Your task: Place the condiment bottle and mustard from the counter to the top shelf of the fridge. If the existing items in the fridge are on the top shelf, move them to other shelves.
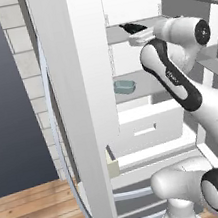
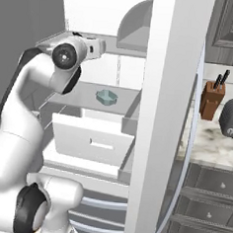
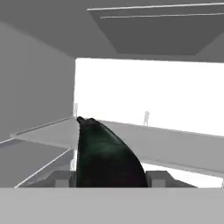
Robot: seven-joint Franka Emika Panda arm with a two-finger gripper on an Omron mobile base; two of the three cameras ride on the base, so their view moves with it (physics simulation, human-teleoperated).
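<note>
The two-finger gripper (image 1: 128, 28) is extended into the tall pale grey-white fridge (image 1: 86, 99) at top-shelf height, its jaws drawn in narrow on the small black object (image 3: 105, 155). In the hand view this dark, glossy, tapered body sits directly between the two finger tips, its pointed end aimed toward the bright rear wall. In the left base view its black tip projects just beyond the gripper, over the thin flat pale grey top shelf panel (image 1: 118, 33).

Risks from this state:
- Slip. The black object is rounded and tapering, so the finger tips likely bear on a curved surface; a fast withdrawal could let it twist or slide out and drop onto the shelves below.
- Collision. The arm passes close to the open fridge door's edge; a wide swing on the way out could strike the door or the shelf lip.
- Crowding below. The small shallow rectangular teal dish (image 1: 124, 86) rests on the next shelf down (image 2: 85, 98), just above the wide drawer front (image 2: 94, 141) — lowering the black object there without an offset could knock the dish.

Whether the object is lifted clear of the top shelf or touching it cannot be determined.
</note>
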